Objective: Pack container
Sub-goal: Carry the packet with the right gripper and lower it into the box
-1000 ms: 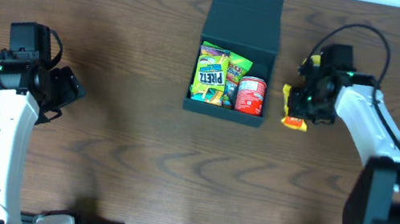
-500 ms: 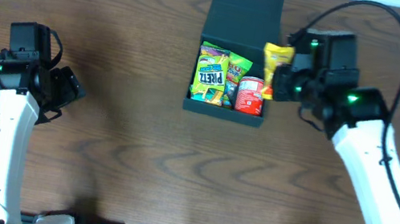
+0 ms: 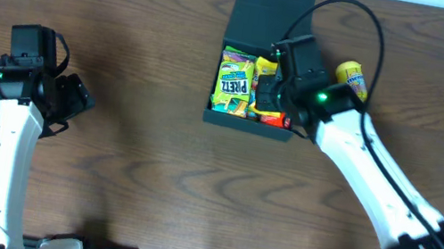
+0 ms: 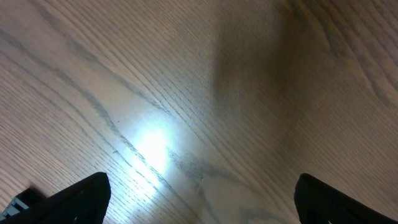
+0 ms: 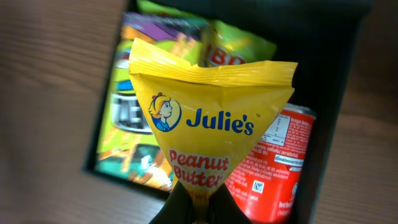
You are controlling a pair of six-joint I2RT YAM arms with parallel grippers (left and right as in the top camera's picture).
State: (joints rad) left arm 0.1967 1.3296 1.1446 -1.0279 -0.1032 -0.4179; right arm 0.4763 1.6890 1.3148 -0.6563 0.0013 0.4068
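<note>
The right tool (image 5: 198,210) has swung in from the container's right rim half a second ago and now hangs over its open inside; the left arm has not shifted. The right tool's fingers are pinched tight on the bottom tip of a yellow Julie's peanut butter packet (image 5: 208,118), which fans out wide beyond them. Directly past the packet lies the container (image 5: 339,74), dark and square, lid flap thrown back on the side away from the arm's base. Inside it, a red can (image 5: 277,158) sits behind the packet's right edge and a green pretzel bag (image 5: 121,124) behind its left, with another green bag farther in. Around the box runs the brown wood-grain bench (image 5: 43,93). Well apart on the other side, the left tool (image 4: 199,202) is spread wide with nothing between its fingers, only bare bench beneath it
</note>
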